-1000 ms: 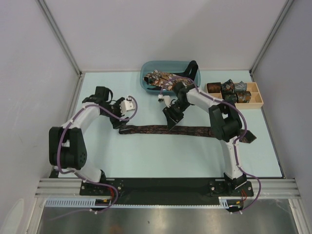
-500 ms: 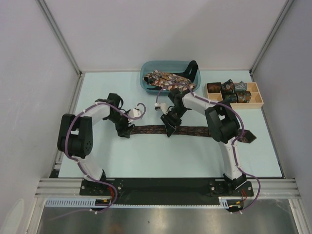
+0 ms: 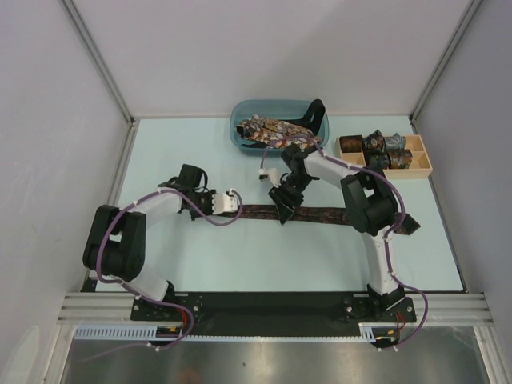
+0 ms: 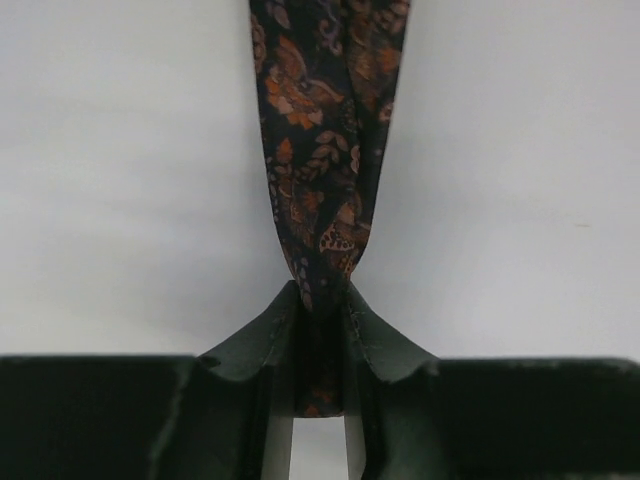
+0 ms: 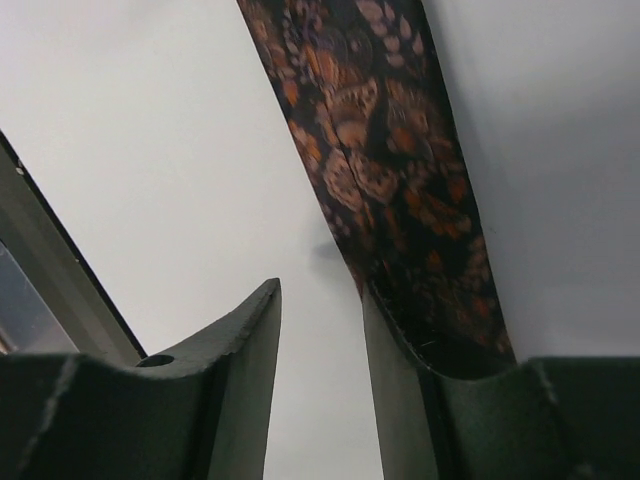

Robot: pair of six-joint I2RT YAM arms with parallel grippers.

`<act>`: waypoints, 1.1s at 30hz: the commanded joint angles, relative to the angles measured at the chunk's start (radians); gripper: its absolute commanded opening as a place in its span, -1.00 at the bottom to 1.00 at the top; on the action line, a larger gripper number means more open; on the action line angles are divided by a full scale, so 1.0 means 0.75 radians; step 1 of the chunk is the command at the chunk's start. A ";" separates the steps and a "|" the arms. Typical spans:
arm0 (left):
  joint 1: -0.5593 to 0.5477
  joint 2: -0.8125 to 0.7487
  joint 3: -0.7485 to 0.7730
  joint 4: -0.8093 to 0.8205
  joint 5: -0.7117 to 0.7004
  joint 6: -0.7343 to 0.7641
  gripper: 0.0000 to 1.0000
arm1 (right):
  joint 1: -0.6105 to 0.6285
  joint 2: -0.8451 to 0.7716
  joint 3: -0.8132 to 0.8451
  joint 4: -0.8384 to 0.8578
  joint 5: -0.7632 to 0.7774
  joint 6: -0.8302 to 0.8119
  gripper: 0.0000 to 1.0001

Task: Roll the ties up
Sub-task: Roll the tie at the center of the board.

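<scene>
1 dark brown printed tie [image 3: 320,214] lies flat across the centre of the bench [image 3: 240,256], running left to right. The left jaws are clenched on its left end; the right jaws stand released at its middle, 1 finger [image 5: 395,380] over the fabric. More ties [image 3: 272,128] lie in the blue tub [image 3: 237,133] at upper centre.
</scene>
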 commanded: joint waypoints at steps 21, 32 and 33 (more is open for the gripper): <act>0.032 0.072 0.048 0.157 -0.082 -0.050 -0.57 | -0.034 -0.127 0.072 0.259 0.125 0.140 0.36; 0.030 0.068 0.054 0.159 -0.067 -0.117 -0.55 | 0.003 0.072 0.209 0.282 0.142 0.275 0.12; 0.032 0.068 0.054 0.160 -0.065 -0.117 -0.55 | 0.017 0.064 0.189 0.270 0.138 0.267 0.11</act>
